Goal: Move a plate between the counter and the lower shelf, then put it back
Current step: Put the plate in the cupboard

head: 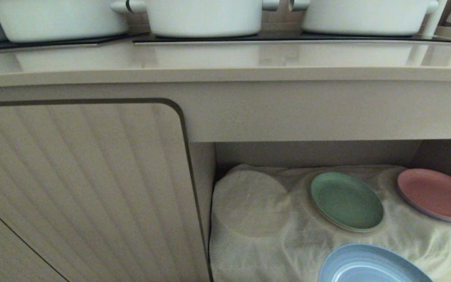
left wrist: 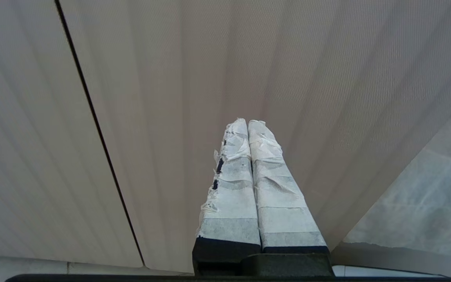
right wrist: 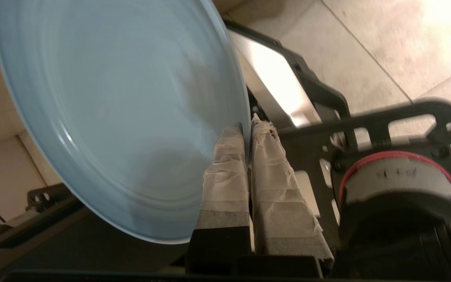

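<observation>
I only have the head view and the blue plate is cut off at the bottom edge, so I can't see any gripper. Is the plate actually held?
Observer: Yes. The right gripper is shut on the rim of the light-blue plate; one finger shows on each side of the rim.
Operator: Is the plate level?
Observer: The right wrist view can't settle that; it shows the plate's upper face with its concentric rings.
Operator: And the left arm?
Observer: The left gripper is shut, holds nothing, and points at the ribbed cabinet door.
</observation>
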Available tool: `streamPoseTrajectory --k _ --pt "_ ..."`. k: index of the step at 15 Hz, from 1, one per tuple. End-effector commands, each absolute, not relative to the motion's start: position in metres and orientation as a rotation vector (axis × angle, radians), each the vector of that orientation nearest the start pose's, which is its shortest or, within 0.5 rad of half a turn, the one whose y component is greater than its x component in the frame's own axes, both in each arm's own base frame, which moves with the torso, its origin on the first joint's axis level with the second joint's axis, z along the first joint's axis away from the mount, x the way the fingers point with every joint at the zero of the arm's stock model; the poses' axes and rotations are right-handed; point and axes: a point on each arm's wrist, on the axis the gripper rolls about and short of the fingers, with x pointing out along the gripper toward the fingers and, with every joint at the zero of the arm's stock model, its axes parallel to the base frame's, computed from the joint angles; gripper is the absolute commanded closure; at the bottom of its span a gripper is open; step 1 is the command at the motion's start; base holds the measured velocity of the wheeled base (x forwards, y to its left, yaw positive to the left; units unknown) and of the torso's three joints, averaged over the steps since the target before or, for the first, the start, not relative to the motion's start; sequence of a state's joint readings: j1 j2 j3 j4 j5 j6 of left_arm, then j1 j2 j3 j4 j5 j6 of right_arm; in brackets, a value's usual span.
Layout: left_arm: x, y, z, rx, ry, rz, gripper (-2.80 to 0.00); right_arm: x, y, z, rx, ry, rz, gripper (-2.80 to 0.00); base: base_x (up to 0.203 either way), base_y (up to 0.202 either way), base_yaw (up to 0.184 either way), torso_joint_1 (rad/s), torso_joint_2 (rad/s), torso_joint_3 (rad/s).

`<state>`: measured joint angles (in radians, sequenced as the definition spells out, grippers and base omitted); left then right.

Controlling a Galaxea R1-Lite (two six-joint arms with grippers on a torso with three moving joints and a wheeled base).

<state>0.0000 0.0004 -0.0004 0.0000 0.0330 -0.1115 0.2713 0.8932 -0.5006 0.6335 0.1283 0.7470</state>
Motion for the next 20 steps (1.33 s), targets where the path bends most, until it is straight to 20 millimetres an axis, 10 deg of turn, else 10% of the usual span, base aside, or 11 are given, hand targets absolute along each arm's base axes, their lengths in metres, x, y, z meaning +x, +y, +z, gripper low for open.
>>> streamPoseTrajectory --k 1,20 --pt "-0.023 0.001 0.075 -0.114 -0.002 0.034 0.00 0.057 0.019 0.148 0.577 1.104 -0.019 0.00 0.000 0.000 0.000 0.000 0.00 0.000" --pt "-0.023 0.001 0.075 -0.114 -0.002 0.034 0.00 0.143 0.049 0.131 0.546 1.119 0.205 0.00 0.000 0.000 0.000 0.000 0.00 0.000"
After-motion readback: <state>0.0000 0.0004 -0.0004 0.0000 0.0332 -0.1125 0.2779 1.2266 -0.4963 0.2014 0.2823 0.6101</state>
